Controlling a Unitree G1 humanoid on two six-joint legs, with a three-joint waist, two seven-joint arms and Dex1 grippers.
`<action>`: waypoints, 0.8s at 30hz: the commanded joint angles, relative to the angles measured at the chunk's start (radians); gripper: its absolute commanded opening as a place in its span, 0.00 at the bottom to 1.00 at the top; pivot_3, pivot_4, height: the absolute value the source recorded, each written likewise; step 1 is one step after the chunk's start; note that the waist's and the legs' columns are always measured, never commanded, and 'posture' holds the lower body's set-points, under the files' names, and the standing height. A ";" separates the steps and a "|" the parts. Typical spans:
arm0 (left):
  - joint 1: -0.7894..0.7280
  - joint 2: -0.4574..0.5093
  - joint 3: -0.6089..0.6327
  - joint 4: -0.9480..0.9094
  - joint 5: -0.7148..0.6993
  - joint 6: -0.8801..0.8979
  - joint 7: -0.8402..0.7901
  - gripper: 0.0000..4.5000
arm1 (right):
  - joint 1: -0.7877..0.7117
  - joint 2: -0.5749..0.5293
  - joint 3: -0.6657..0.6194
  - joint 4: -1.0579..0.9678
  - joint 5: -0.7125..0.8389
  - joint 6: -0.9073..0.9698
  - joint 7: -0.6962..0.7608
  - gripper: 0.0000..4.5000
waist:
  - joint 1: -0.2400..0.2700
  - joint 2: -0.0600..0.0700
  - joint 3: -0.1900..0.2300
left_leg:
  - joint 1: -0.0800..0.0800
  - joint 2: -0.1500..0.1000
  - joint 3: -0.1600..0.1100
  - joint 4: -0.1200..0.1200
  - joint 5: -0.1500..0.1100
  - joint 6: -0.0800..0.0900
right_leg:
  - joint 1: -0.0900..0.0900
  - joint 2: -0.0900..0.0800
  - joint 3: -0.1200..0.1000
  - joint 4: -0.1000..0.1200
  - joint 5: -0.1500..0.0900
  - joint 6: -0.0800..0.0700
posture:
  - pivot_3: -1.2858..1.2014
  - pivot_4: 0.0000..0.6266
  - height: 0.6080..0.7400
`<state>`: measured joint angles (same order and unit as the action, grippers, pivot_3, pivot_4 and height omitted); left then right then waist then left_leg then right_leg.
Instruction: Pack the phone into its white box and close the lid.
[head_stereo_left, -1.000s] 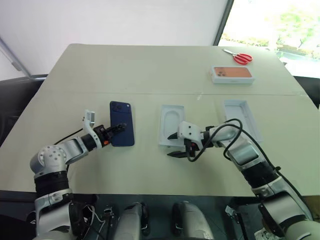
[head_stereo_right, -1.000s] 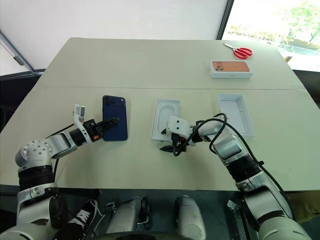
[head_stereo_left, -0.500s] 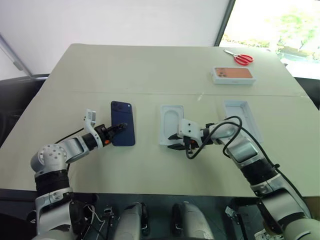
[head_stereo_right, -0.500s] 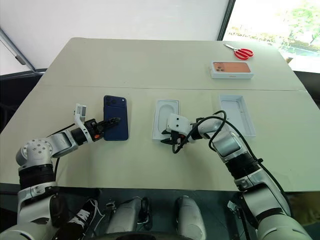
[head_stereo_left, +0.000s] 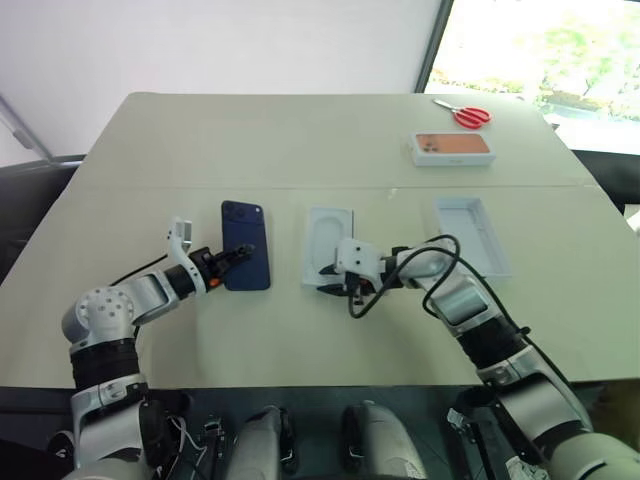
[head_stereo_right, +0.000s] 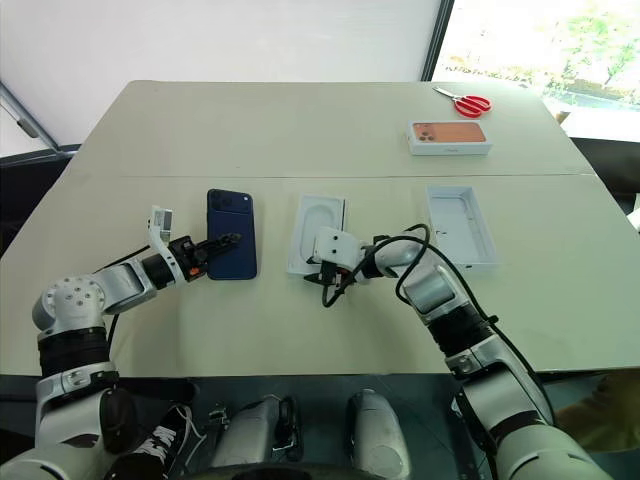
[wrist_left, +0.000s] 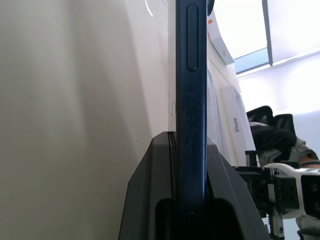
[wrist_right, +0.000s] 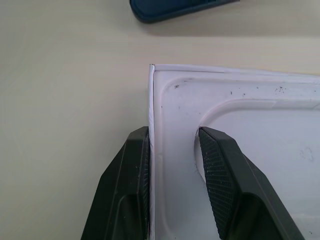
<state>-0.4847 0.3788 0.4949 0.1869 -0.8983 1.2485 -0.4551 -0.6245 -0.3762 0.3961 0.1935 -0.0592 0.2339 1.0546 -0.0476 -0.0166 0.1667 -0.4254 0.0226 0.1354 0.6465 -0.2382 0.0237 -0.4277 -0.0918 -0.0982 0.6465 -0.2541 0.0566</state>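
Observation:
The phone (head_stereo_left: 248, 240) is dark navy and sits left of centre. My left gripper (head_stereo_left: 241, 255) is shut on the phone's left edge, and the left wrist view shows the phone (wrist_left: 192, 75) edge-on between both fingers. A thin white insert (head_stereo_left: 328, 238) with an oval recess lies in the middle, framed by a thin white wall. I cannot tell whether that wall is the white box. My right gripper (wrist_right: 172, 137) is shut on the insert's near rim, one finger outside and one in the recess. The lid (head_stereo_left: 470, 235) lies hollow face up on the right.
A white box with a pink-orange print (head_stereo_left: 452, 148) and red scissors (head_stereo_left: 462, 115) lie at the far right of the table. A black cable loops over my right wrist (head_stereo_left: 440, 250). A seam crosses the table behind the phone and insert.
The right gripper, open and just short of the insert a second ago, moved onto its near rim and closed there. The whole picture shifted a little. The left gripper kept still with the phone.

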 joint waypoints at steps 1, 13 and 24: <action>-0.028 0.001 0.032 -0.024 -0.044 -0.017 -0.002 0.00 | 0.000 0.028 0.039 -0.022 0.001 -0.010 0.012 0.34 | 0.002 0.000 0.000 | 0.000 0.000 0.000 0.000 0.000 0.000 | 0.000 0.000 0.000 0.000 0.000 0.000 | 0.52 0.24 1.00; -0.030 0.002 0.037 -0.019 -0.048 -0.031 0.019 0.00 | -0.011 0.048 0.056 -0.005 0.006 0.022 0.033 0.52 | 0.003 0.000 0.000 | 0.000 0.000 0.000 0.000 0.000 0.000 | 0.000 0.000 0.000 0.000 0.000 0.000 | 0.52 0.24 1.00; -0.049 -0.007 0.021 -0.025 -0.058 -0.023 0.029 0.00 | -0.054 0.008 -0.022 -0.072 0.080 0.055 0.075 0.72 | 0.007 -0.002 0.001 | -0.001 -0.001 0.000 0.000 0.000 0.000 | 0.000 -0.001 0.000 0.000 0.000 0.000 | 0.52 0.24 1.00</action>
<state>-0.4969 0.3733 0.5028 0.1883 -0.9171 1.2325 -0.4233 -0.6484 -0.3614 0.4132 0.1751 -0.0128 0.2859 1.1233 -0.0404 -0.0181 0.1678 -0.4265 0.0217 0.1355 0.6466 -0.2386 0.0240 -0.4283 -0.0933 -0.0981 0.6462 -0.2540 0.0563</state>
